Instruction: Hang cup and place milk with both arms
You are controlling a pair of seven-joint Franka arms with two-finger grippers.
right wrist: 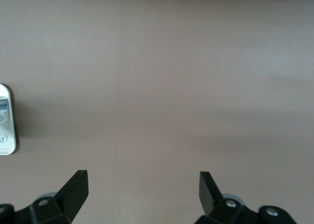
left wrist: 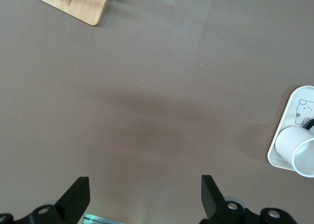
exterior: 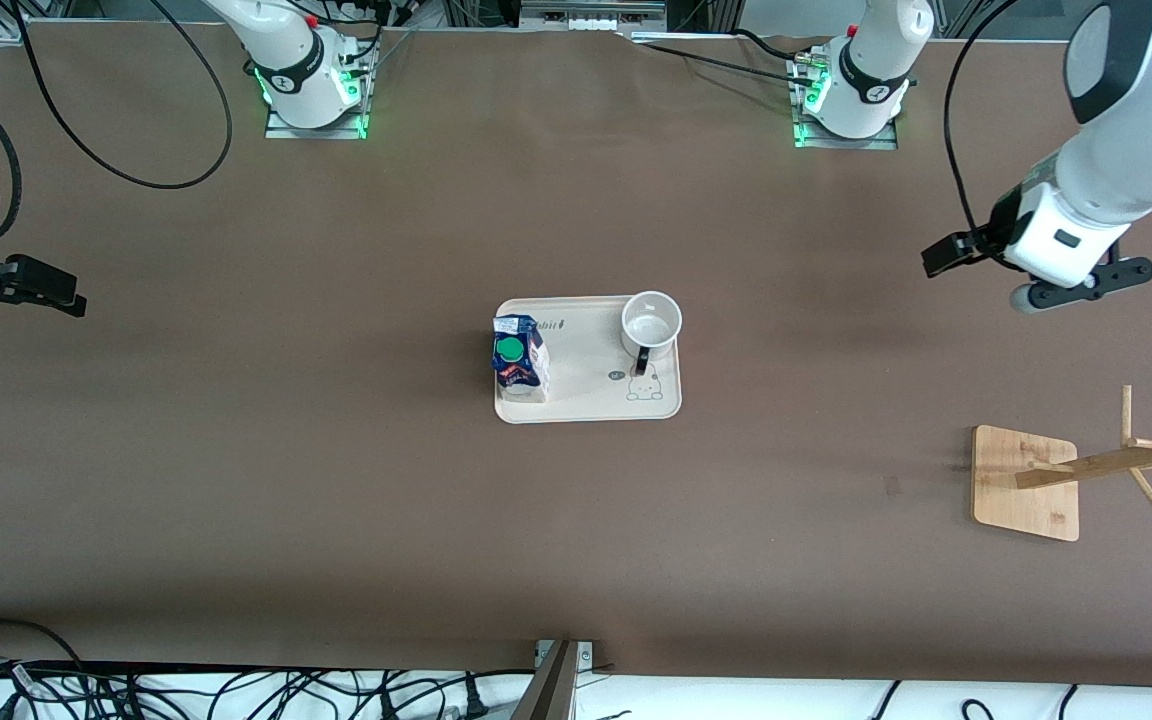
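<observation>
Brown counter spread wide, matte, with 2 white arm bases along its edge farthest from the front camera.

Left arm reaching out above the counter at its own end, waiting. Left hand hanging over bare brown surface, fingers spread wide apart, released, nothing between them. Seen from the left wrist view: corner of the wooden base, edge of the tray, and the cup.

Right arm mostly out of the front view, waiting at its own end. Right hand over bare counter, black fingers set wide apart, released, grasping nothing. Seen from the right wrist view: only a sliver of the tray at the edge.

Wooden rack standing near the left arm's end of the counter, nearer the front camera than the left hand: flat pale base, a post with thin pegs sticking out. Nothing hung on it.

Cream tray resting near the middle of the counter, rounded corners, a small cartoon animal printed on it, well apart from both hands.

Milk standing upright on the tray, at the side toward the right arm's end: dark blue top, round green cap.

Cup standing upright on the same tray, mouth up, in the corner toward the left arm's end and farther from the front camera than the milk; thin black handle turned toward the front camera. Not touching the milk.
</observation>
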